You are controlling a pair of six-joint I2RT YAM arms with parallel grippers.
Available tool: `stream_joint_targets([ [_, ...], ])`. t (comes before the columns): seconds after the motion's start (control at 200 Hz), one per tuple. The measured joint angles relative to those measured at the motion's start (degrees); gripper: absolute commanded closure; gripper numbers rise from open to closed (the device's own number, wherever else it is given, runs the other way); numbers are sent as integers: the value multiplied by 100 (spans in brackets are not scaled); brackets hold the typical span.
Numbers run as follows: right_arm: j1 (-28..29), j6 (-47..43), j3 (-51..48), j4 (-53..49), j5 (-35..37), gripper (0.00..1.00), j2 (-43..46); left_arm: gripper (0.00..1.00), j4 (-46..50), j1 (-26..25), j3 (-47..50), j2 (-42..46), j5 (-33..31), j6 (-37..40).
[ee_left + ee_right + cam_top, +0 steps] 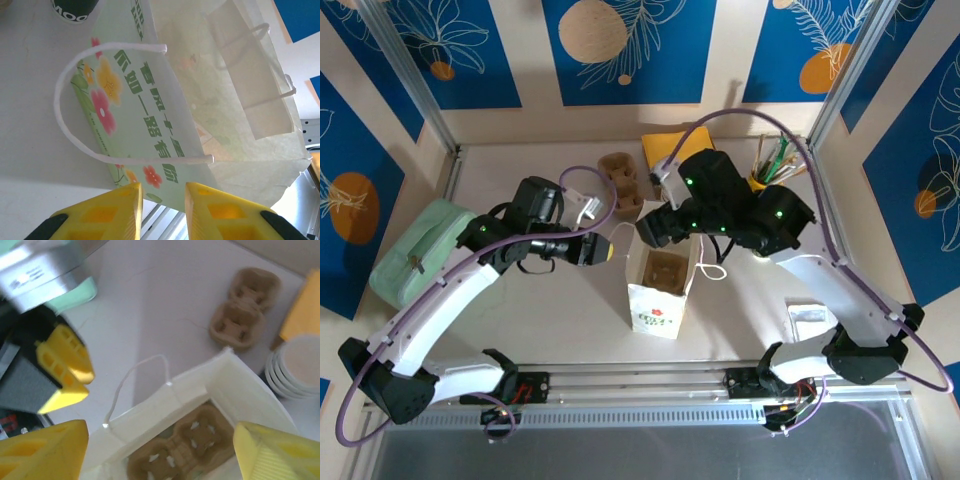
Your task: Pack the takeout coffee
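The takeout coffee cup (74, 10) shows its dark green side at the top edge of the left wrist view. In the right wrist view it appears as stacked white rims (299, 366) beside the bag. The white paper bag (658, 300) stands open mid-table with a brown cup carrier (187, 450) lying in it. My right gripper (157, 455) hangs open and wide over the bag's mouth, holding nothing. My left gripper (163, 192) sits just left of the bag at its flowered side (145, 120), its yellow fingers (607, 250) slightly apart with nothing between them.
A second brown cup carrier (620, 182) lies behind the bag, with a yellow sheet (670, 148) beside it. A yellow cup of straws and sticks (770, 168) stands back right. A green pouch (420, 250) lies at the left and a white packet (810, 316) front right.
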State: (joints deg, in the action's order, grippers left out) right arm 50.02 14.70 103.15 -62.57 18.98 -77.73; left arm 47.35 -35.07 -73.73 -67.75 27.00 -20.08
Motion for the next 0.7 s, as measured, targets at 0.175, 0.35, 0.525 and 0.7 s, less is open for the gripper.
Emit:
stream_joint_targets([
  [0.175,-129,1792,245,-1353,640,21,7,71,-2,0,-4,-2,-72,0],
  [0.35,-780,2590,-664,-1633,326,31,295,71,-50,0,-2,-22,-74,-4],
  [0.525,-1364,2841,-1502,-1252,-483,38,450,71,-116,0,2,-68,-74,-48],
  [0.7,-1425,2927,-1731,-741,-1058,44,409,70,-138,0,76,-66,-116,-50],
])
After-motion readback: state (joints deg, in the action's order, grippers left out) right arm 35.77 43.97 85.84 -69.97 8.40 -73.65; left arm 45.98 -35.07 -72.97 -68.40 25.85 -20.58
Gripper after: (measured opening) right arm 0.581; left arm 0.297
